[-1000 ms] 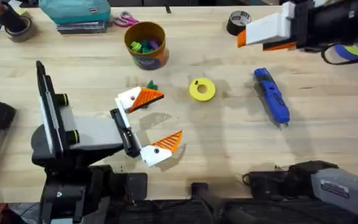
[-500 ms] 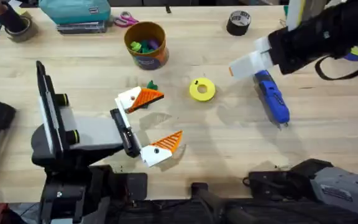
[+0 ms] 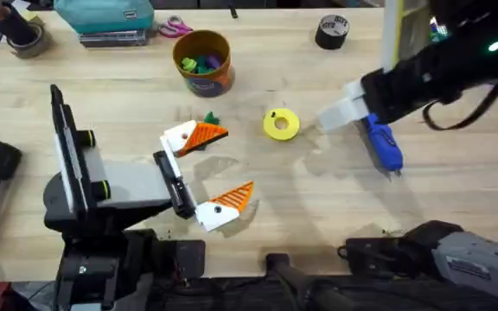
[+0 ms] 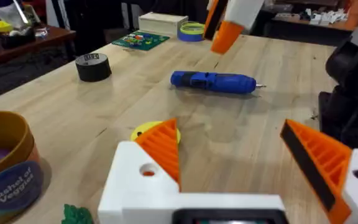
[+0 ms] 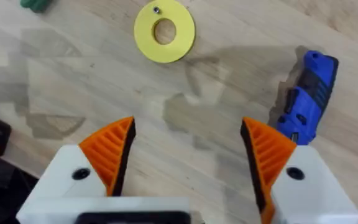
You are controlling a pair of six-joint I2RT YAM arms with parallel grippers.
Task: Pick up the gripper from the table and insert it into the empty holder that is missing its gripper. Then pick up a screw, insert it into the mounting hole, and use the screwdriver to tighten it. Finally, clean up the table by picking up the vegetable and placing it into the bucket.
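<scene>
- Held still above the near left of the table, the left gripper (image 3: 206, 173) lies spread and empty; both white angular holder blocks (image 3: 180, 138) carry orange ribbed pads (image 4: 163, 146).
- Just beyond its far finger lies the small dark-green leafy vegetable (image 3: 210, 118).
- In mid-table sits a yellow ring-shaped disc (image 3: 281, 124) with a small screw (image 5: 156, 9) on its rim.
- The right gripper (image 5: 188, 155) has swung in from the far right over the last second and now hovers spread, empty, between disc and slim bright-blue screwdriver (image 3: 383, 142).
- Judgement: screw pickup is next.
- Farthest, the orange-brown round bucket (image 3: 202, 62) holds coloured toys.
</scene>
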